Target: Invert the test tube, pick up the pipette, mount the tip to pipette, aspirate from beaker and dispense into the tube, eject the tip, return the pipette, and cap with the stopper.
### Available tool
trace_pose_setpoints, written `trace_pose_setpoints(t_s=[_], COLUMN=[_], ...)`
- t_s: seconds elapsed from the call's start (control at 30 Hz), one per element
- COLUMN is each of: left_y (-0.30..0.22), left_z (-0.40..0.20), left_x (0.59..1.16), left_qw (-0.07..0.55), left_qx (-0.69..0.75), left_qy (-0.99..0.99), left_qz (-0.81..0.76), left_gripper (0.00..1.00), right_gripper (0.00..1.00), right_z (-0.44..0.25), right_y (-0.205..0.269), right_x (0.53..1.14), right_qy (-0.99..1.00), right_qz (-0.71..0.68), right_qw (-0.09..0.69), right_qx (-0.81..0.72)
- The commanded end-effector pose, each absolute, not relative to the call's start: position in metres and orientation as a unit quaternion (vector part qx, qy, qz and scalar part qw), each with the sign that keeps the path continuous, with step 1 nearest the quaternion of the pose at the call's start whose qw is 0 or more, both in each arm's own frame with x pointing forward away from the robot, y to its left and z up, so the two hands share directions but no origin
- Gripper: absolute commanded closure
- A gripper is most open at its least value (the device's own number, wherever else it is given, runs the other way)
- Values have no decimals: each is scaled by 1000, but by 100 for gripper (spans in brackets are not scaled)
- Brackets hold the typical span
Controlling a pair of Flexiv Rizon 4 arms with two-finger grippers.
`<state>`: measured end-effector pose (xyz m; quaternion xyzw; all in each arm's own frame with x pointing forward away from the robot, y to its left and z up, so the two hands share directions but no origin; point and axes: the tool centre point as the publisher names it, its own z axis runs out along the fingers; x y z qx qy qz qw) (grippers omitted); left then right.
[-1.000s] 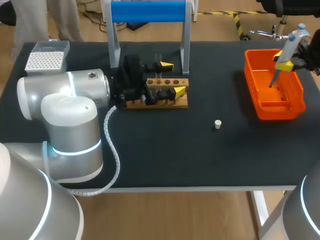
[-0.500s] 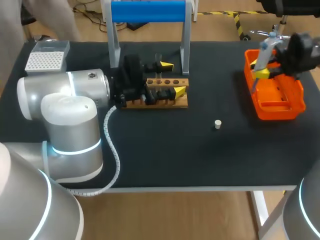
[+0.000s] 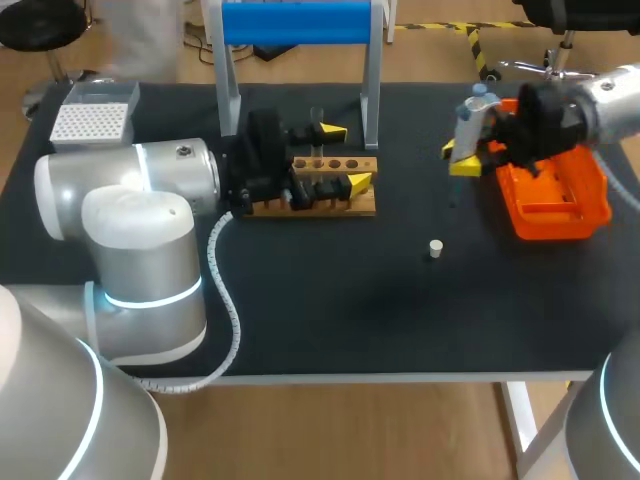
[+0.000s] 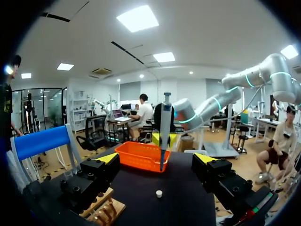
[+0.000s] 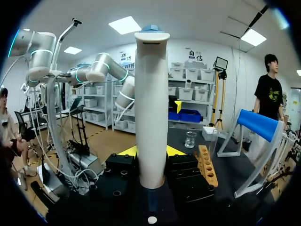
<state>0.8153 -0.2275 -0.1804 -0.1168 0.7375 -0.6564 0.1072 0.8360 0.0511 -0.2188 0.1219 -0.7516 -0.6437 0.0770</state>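
My right gripper (image 3: 458,158) is shut on the white pipette (image 3: 468,125) and holds it upright just left of the orange bin (image 3: 560,205). In the right wrist view the pipette (image 5: 151,108) stands between the two yellow tips, with the white stopper (image 5: 152,219) on the table below it. That stopper (image 3: 435,247) lies loose on the black tabletop. My left gripper (image 3: 345,158) is open, its fingers high above the level of the wooden rack (image 3: 318,190). A clear test tube (image 3: 317,117) stands upright at the rack's far side.
A white tip box (image 3: 92,118) sits at the back left corner. A blue-topped stand (image 3: 300,25) rises behind the rack. A glass beaker (image 5: 190,139) stands beyond the rack (image 5: 207,165) in the right wrist view. My left arm's bulk (image 3: 130,220) covers the table's left part.
My right gripper carried the pipette leftward, from over the orange bin to a spot past its left edge. The left arm kept still.
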Motion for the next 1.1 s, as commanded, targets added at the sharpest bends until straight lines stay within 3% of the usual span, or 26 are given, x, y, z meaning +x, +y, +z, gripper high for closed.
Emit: trace_pose_setpoints(t_s=[0.03,1.1], left_y=[-229,-229], left_z=[-181,-181], left_x=[815,815], left_qw=[109,109], left_qx=[-118,-118], left_qy=[738,738], left_qz=[-656,-656], left_gripper=[0,0], right_gripper=[100,100], right_z=[-224,-239], right_y=[74,176], right_x=[837,820], right_qy=[-752,-742], right_qz=[-642,-652], right_qw=[82,78], right_qx=[123,136])
